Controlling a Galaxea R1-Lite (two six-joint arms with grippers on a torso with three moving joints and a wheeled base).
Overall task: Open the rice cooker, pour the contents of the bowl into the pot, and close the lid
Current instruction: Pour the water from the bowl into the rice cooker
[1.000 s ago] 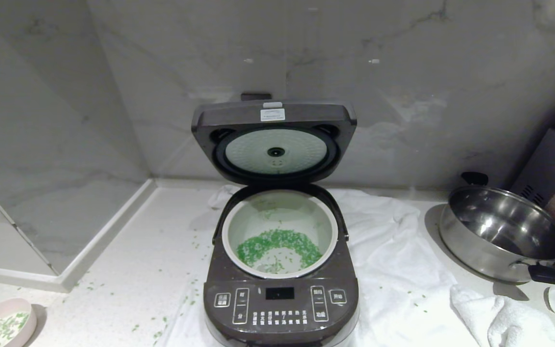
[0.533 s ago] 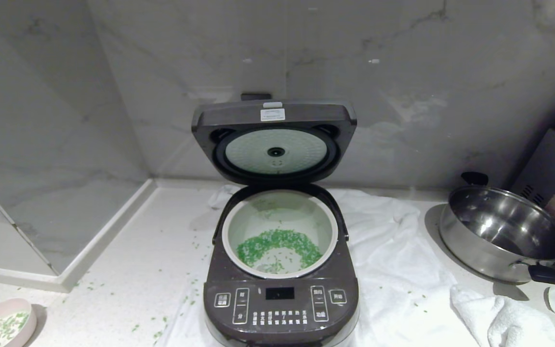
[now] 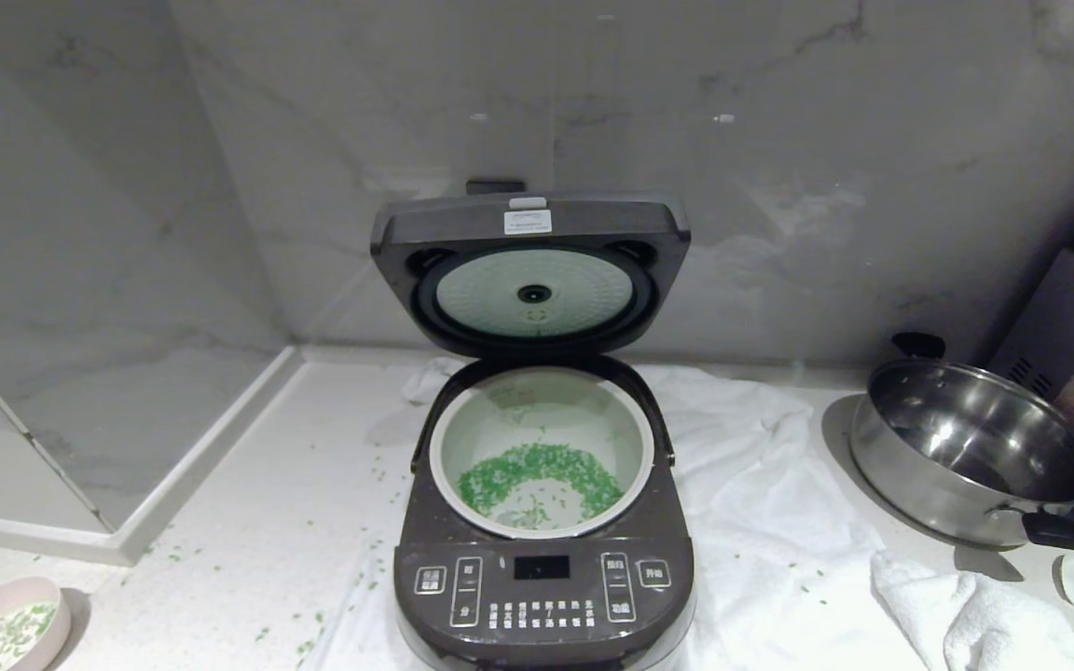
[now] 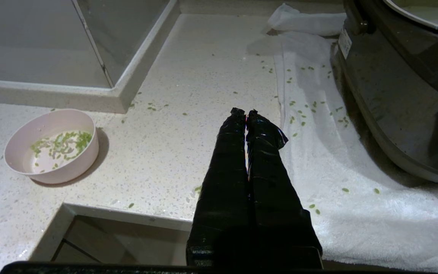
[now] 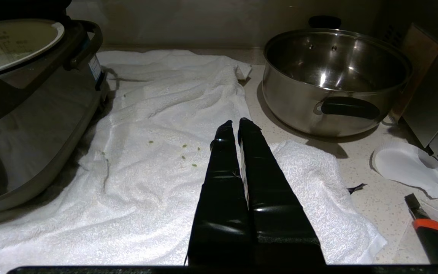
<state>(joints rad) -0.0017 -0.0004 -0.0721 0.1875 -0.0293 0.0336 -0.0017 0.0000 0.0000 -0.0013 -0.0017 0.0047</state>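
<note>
A kitchen: a speckled white stone counter (image 3: 248,522) under marble walls holds a dark grey-brown rice cooker (image 3: 542,568), with a shiny steel pan (image 3: 966,457) to its right.

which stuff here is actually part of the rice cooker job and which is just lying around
Part of the job: rice cooker, its raised lid, pot with green contents, pink bowl.

Lying about: steel pan, white towel, orange-and-black tool, white paper piece.

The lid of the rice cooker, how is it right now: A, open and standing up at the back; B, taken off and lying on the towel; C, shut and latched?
A: the lid stands upright behind the pot, its pale inner plate facing forward.
</note>
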